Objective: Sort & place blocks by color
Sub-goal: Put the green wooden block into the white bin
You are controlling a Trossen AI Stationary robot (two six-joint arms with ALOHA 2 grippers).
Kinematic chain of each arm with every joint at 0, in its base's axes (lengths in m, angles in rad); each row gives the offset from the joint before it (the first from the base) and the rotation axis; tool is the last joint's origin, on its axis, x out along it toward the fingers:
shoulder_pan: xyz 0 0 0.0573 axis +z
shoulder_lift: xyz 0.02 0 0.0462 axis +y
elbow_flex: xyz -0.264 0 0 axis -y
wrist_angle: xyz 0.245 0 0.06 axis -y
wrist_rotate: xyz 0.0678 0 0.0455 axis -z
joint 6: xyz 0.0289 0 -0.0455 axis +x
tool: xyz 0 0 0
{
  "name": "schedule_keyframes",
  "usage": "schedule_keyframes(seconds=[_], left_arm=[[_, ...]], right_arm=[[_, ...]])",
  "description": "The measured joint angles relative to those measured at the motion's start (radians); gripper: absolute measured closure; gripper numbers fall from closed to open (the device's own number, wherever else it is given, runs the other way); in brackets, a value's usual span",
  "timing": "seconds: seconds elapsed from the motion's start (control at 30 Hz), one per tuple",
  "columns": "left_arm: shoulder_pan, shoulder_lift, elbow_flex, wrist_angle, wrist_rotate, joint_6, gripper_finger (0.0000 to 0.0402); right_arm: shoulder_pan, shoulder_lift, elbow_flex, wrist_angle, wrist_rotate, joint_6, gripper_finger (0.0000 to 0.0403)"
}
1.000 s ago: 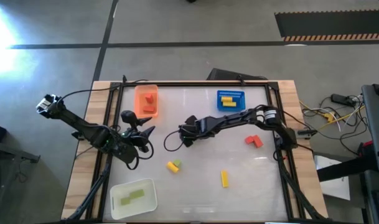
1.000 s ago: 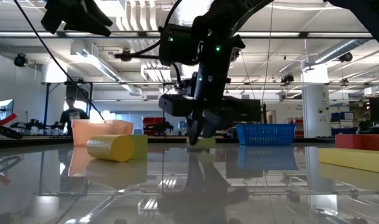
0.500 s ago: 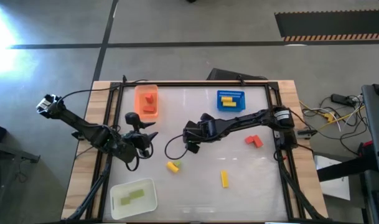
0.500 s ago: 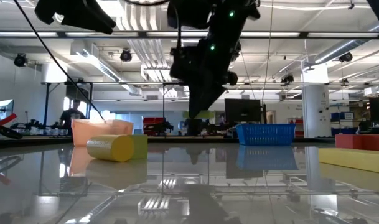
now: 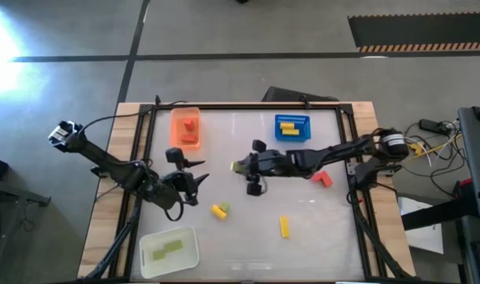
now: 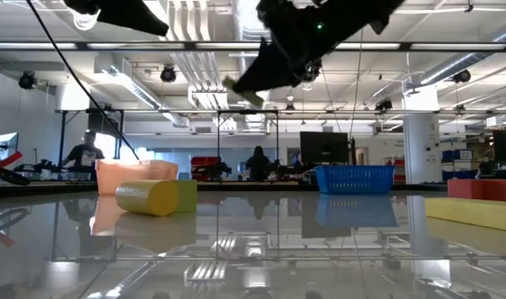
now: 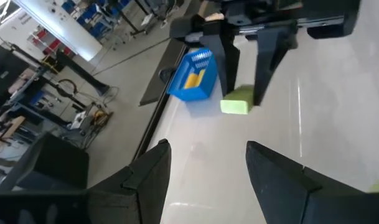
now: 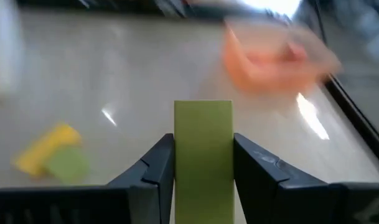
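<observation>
Our right gripper (image 8: 201, 171) clamped on a green block (image 8: 203, 155) above the worktop (image 5: 247, 237), right of our left gripper (image 7: 208, 165), fingers spread, holding nothing

Floor (image 5: 247, 31): grey concrete, dark seams, striped mat (image 5: 417, 31) at far edge.
Table (image 5: 366, 114): wooden rim, glossy white top.
Ceiling (image 6: 186, 33): exposed ducts, hanging lamps.
Room: open workshop, white column (image 6: 419, 145), benches, monitors, two people standing far back.

light: bright, ceiling lamps (image 6: 186, 33) | glare: table (image 5: 334, 229) sheen, reflections | blur: right wrist view, orange tray (image 8: 276, 56) smeared
</observation>
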Motion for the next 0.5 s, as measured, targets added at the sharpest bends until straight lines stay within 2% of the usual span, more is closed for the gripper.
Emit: schedule_keyframes(seconds=[0.13, 0.23, 0.37, 0.5], left_arm=[[0.0, 0.012, 0.0, 0.078, 0.01, 0.025, 0.021], [0.0, 0.025, 0.0, 0.158, 0.013, 0.061, 0.021], [0.002, 0.053, 0.0, 0.303, 0.018, 0.127, 0.021], [0.014, 0.091, 0.0, 0.427, 0.043, 0.197, 0.021]], right_arm=[[-0.012, -0.053, -0.138, 0.316, -0.133, -0.121, 0.0287], [-0.013, -0.061, -0.211, 0.514, -0.179, -0.195, 0.0287], [-0.012, -0.054, -0.263, 0.679, -0.228, -0.263, 0.0287], [-0.012, -0.046, -0.283, 0.744, -0.248, -0.312, 0.0287]])
